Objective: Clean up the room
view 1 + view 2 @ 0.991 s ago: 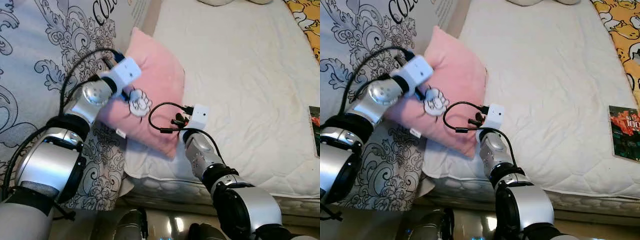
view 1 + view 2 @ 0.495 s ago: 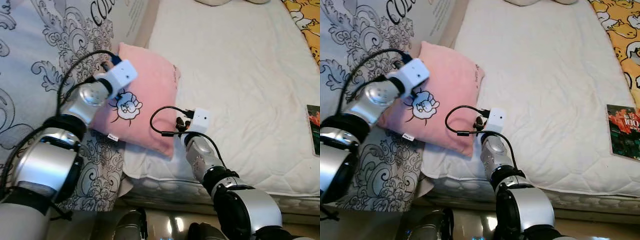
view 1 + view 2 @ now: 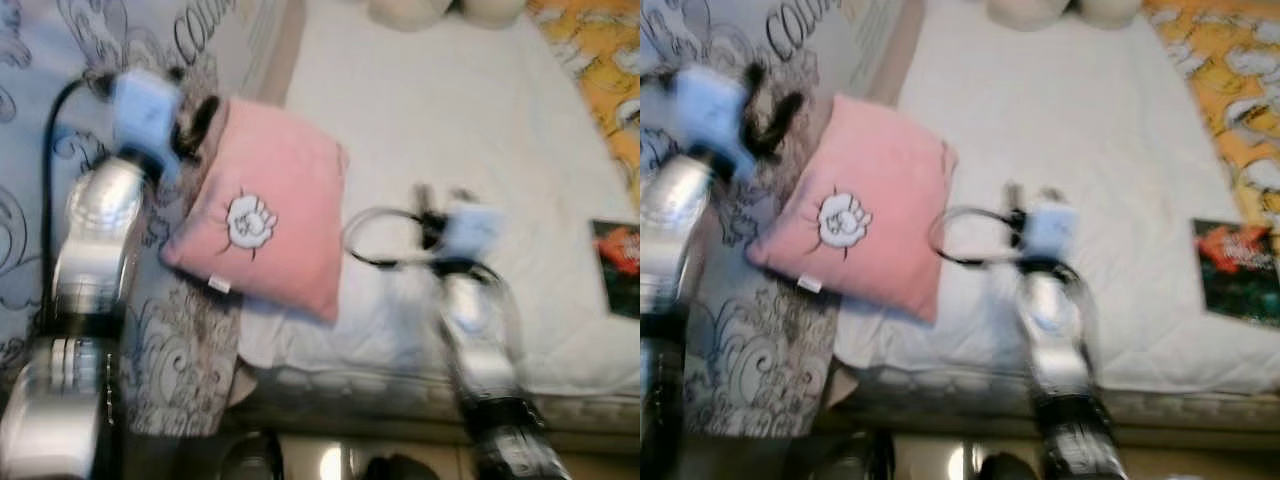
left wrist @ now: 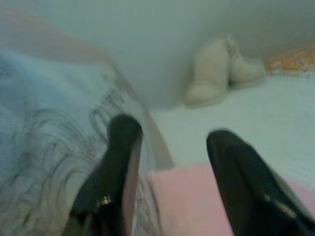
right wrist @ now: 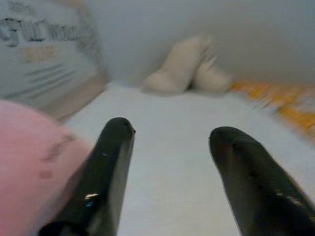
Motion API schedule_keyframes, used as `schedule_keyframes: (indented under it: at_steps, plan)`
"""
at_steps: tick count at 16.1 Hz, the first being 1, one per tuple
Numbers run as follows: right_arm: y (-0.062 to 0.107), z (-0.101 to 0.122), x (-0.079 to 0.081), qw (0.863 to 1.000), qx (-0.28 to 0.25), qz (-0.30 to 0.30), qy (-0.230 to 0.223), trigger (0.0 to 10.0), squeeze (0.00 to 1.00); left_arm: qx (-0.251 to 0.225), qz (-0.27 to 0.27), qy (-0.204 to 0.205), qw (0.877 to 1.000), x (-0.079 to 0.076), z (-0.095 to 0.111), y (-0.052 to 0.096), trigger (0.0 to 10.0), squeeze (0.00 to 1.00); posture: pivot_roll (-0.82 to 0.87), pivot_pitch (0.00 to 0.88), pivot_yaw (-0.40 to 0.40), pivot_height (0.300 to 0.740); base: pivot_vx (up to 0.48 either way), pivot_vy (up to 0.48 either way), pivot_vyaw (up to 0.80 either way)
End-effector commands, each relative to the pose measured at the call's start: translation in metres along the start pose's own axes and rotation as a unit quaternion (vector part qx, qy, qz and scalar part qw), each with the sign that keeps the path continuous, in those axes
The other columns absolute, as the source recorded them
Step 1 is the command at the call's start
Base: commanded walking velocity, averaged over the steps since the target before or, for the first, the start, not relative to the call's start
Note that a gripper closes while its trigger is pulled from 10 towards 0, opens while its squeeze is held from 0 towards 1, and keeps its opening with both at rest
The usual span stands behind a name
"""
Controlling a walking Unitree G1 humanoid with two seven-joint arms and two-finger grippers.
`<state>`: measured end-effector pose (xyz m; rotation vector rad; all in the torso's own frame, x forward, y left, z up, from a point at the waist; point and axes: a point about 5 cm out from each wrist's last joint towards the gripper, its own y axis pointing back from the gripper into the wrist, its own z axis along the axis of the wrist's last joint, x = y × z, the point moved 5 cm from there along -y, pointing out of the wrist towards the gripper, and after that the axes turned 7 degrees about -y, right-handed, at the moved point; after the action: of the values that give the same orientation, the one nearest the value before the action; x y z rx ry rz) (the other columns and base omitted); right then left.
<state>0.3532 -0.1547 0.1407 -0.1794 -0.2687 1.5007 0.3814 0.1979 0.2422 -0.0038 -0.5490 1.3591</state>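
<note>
A pink pillow (image 3: 265, 225) with a small white print lies at the mattress's near left corner, partly over the patterned duvet. My left gripper (image 4: 167, 132) is open with nothing between its fingers. It hovers just past the pillow's far left corner (image 3: 195, 115), apart from it. My right gripper (image 5: 170, 132) is also open and holds nothing. It is over the white mattress to the right of the pillow (image 3: 440, 195). The head views are blurred by motion.
A white mattress (image 3: 450, 110) stretches ahead. A grey duvet with black scrollwork (image 3: 40, 60) hangs on the left. A dark book (image 3: 618, 268) lies at the right edge, with a yellow blanket (image 3: 595, 60) beyond it and beige plush shapes (image 3: 440, 10) at the far end.
My left gripper has come off the pillow and moved up and left. The pillow now lies flatter on the bed. My right arm has swung to the right, away from the pillow.
</note>
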Motion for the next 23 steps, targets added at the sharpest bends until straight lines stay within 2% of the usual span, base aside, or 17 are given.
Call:
schedule_keyframes:
  at_steps: [1,2,3,4,5,6,7,8,9,11,14,17,20,23]
  plan:
    - [0.003,0.012,-0.002,1.0,-0.016,0.009,0.017,10.0,1.0,0.033,0.006,0.05,0.998,-0.016,-0.015,0.018,10.0,1.0,0.05,0.0,-0.013,0.74,0.0,0.0,0.0]
    - [0.008,0.013,-0.006,0.999,-0.016,0.012,0.026,10.0,1.0,0.051,-0.003,0.07,0.996,-0.032,-0.026,0.03,10.0,1.0,0.04,0.0,-0.022,0.74,0.0,0.0,0.0]
    - [0.017,0.006,-0.011,0.999,-0.007,0.021,0.044,10.0,1.0,0.064,-0.02,0.076,0.995,-0.057,-0.036,0.049,10.0,1.0,0.03,0.0,-0.032,0.74,0.0,0.0,0.0]
    - [0.029,-0.02,-0.011,0.997,0.039,0.053,0.044,10.0,1.0,0.095,0.015,0.038,0.995,-0.068,-0.054,0.071,10.0,0.0,0.03,0.0,-0.052,0.74,0.0,0.0,0.0]
    - [0.028,-0.028,-0.004,0.995,0.062,0.075,0.038,10.0,1.0,0.105,0.023,0.076,0.991,-0.071,-0.059,0.074,10.0,0.0,0.03,0.0,-0.067,0.74,0.0,0.0,0.0]
    - [0.028,-0.029,-0.002,0.993,0.071,0.082,0.037,10.0,1.0,0.111,0.024,0.086,0.99,-0.072,-0.06,0.076,10.0,0.0,0.03,0.0,-0.067,0.74,0.0,0.0,0.0]
    - [0.02,-0.03,0.002,0.992,0.081,0.083,0.057,10.0,1.0,0.121,0.03,0.101,0.987,-0.075,-0.06,0.075,10.0,0.0,0.03,0.0,-0.078,0.74,0.0,-0.375,0.0]
    - [0.011,-0.024,0.001,0.993,0.074,0.07,0.064,10.0,0.0,0.132,0.034,0.103,0.985,-0.077,-0.061,0.073,10.0,0.0,0.03,0.0,-0.08,0.74,0.0,-0.454,0.0]
    - [0.002,-0.029,-0.002,0.993,0.091,0.056,0.044,10.0,0.0,0.133,0.034,0.097,0.986,-0.079,-0.063,0.069,10.0,0.0,0.03,0.0,-0.079,0.74,0.0,-0.45,0.0]
    - [-0.002,-0.029,-0.001,0.993,0.091,0.059,0.042,10.0,0.0,0.13,0.04,0.092,0.986,-0.078,-0.064,0.066,10.0,0.0,0.03,0.0,-0.078,0.74,0.0,-0.428,0.0]
    - [-0.012,-0.027,0.005,0.993,0.088,0.064,0.04,10.0,0.0,0.122,0.044,0.083,0.988,-0.073,-0.063,0.049,10.0,0.0,0.03,0.0,-0.074,0.74,0.271,-0.391,0.0]
    - [-0.017,-0.025,0.001,0.994,0.083,0.055,0.041,10.0,0.0,0.116,0.032,0.093,0.988,-0.083,-0.061,0.042,10.0,0.0,0.02,0.0,-0.055,0.74,0.291,-0.377,0.0]
    - [-0.017,-0.026,-0.01,0.995,0.083,0.034,0.044,10.0,0.0,0.102,-0.006,0.099,0.99,-0.102,-0.055,0.037,10.0,0.0,0.0,0.0,-0.034,0.74,0.296,-0.375,0.0]
    - [-0.014,-0.029,-0.013,0.995,0.086,0.026,0.046,10.0,0.0,0.103,-0.021,0.111,0.988,-0.109,-0.055,0.035,10.0,0.0,-0.01,0.0,-0.027,0.74,0.3,-0.371,0.0]
